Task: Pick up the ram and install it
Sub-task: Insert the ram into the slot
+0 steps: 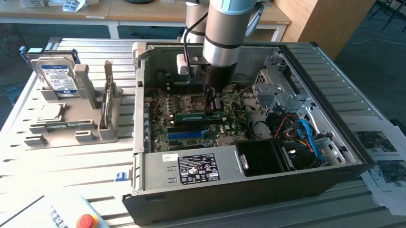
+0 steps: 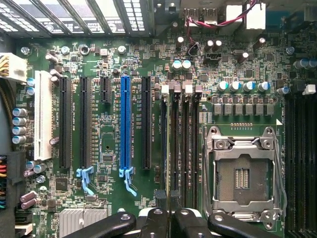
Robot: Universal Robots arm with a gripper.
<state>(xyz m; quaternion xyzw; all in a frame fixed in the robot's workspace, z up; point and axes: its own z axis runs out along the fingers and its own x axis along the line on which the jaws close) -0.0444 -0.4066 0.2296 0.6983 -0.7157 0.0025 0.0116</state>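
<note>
The ram point(image 1: 193, 116) is a thin green stick standing on its long edge across the motherboard point(image 1: 166, 124) inside the open computer case point(image 1: 254, 190). My gripper point(image 1: 212, 107) reaches straight down from the arm and is shut on the ram's upper edge, near its end on the exterior view's right. In the wrist view my gripper point(image 2: 168, 199) hovers right over the row of black memory slots point(image 2: 184, 148), its dark fingertips point(image 2: 160, 198) close together. Whether the stick is fully seated in a slot cannot be told.
A long blue slot strip point(image 2: 125, 124) and the empty processor socket point(image 2: 242, 173) flank the memory slots. The power supply point(image 1: 197, 168), a black fan duct point(image 1: 263, 154) and blue cables point(image 1: 307, 135) crowd the case. A grey holder point(image 1: 82, 128) on the exterior view's left carries a hard drive point(image 1: 57, 76).
</note>
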